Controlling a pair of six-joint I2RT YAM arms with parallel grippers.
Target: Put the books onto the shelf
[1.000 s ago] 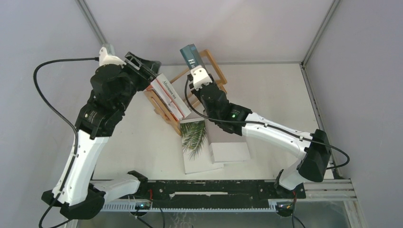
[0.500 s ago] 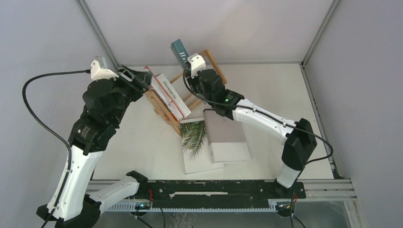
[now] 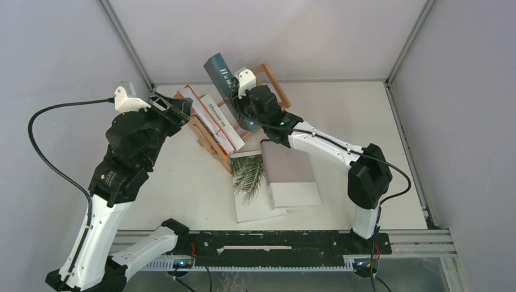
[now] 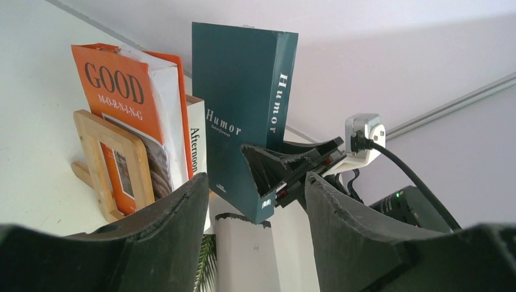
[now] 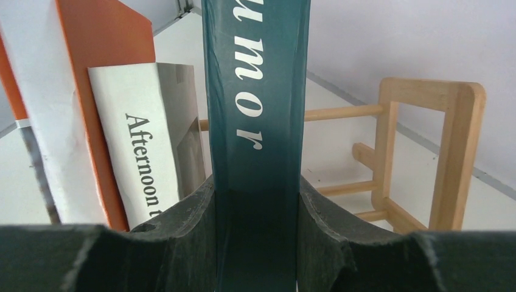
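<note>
right wrist: right gripper [image 5: 255, 204] pinches humor book [image 5: 255, 73] beside afternoon book [image 5: 146, 140], near shelf [image 5: 456, 121]; left gripper [image 4: 257, 182] spread.

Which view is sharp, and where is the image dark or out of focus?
Top view: even light, soft shadows, no glare. Left wrist view: the teal book reads sharply, the left end effector is dark. Right wrist view: the book's spine blurs near the lens.

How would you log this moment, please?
right pincer: shut on teal Humor book | left pincer: open, empty | light-wood slatted rack: orange book, white book shelved
</note>
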